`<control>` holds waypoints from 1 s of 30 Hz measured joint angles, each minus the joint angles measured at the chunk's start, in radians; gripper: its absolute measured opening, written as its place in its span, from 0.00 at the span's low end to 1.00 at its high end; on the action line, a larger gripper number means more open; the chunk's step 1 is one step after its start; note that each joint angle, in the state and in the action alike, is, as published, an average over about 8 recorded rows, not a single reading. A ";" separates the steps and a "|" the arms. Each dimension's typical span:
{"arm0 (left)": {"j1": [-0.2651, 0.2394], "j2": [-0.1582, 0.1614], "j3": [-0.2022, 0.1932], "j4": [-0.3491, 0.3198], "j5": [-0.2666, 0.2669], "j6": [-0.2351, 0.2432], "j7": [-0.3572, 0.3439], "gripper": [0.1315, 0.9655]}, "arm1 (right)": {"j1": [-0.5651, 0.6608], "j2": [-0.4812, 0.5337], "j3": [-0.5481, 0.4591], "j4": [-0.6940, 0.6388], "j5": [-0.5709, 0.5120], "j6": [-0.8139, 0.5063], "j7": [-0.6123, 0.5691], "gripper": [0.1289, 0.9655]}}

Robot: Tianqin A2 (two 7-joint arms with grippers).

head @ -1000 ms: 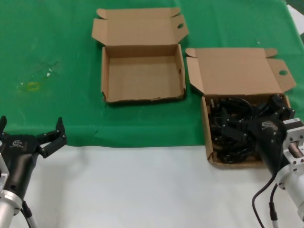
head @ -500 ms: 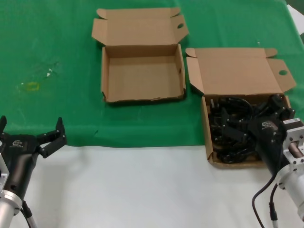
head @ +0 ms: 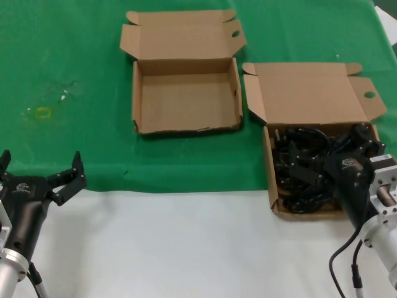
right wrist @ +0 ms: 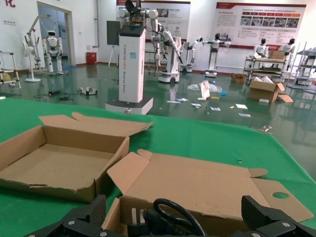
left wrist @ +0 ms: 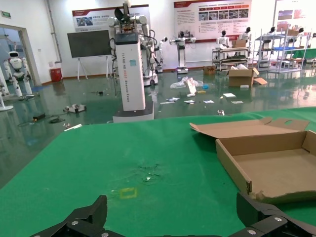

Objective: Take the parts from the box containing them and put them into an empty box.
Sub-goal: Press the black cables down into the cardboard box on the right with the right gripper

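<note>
Green cloth (head: 74, 56) across the far part of the table, white surface (head: 186, 248) nearer. On the cloth, empty box (head: 186, 102), lid flap laid back; just right of it and nearer, box containing them (head: 271, 180), also open, its near end past the cloth's edge. Inside, parts (head: 304, 161): tangled black cords and plugs. Right gripper (right wrist: 175, 219) down over that box, fingers spread wide above a cord loop, nothing gripped. Left gripper (head: 40, 174) at near left, fingers wide apart, empty.
</note>
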 joint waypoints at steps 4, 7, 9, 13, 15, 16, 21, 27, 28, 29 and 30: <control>0.000 0.000 0.000 0.000 0.000 0.000 0.000 0.94 | -0.003 -0.001 0.005 0.003 -0.001 -0.005 -0.002 1.00; 0.000 0.000 0.000 0.000 0.000 0.000 0.000 0.92 | -0.005 0.003 0.009 0.005 -0.001 -0.013 -0.003 1.00; 0.000 0.000 0.000 0.000 0.000 0.000 0.000 0.88 | -0.004 0.013 0.008 0.004 0.000 -0.018 -0.002 1.00; 0.000 0.000 0.000 0.000 0.000 0.000 0.000 0.80 | 0.003 0.058 -0.012 0.003 0.005 -0.022 0.013 1.00; 0.000 0.000 0.000 0.000 0.000 0.000 0.000 0.79 | 0.009 0.094 -0.028 0.004 0.010 -0.022 0.027 1.00; 0.000 0.000 0.000 0.000 0.000 0.000 0.000 0.76 | 0.014 0.116 -0.038 0.005 0.013 -0.022 0.036 1.00; 0.000 0.000 0.000 0.000 0.000 0.000 0.000 0.61 | 0.047 0.246 -0.090 0.018 0.019 -0.038 0.087 1.00; 0.000 0.000 0.000 0.000 0.000 0.000 0.000 0.45 | 0.121 0.427 -0.152 0.035 -0.004 -0.142 0.175 1.00; 0.000 0.000 0.000 0.000 0.000 0.000 0.000 0.42 | 0.139 0.456 -0.162 0.035 -0.010 -0.172 0.190 1.00; 0.000 0.000 0.000 0.000 0.000 0.000 0.000 0.39 | 0.158 0.483 -0.171 0.033 -0.016 -0.206 0.203 1.00; 0.000 0.000 0.000 0.000 0.000 0.000 0.000 0.36 | 0.179 0.508 -0.181 0.030 -0.023 -0.242 0.213 1.00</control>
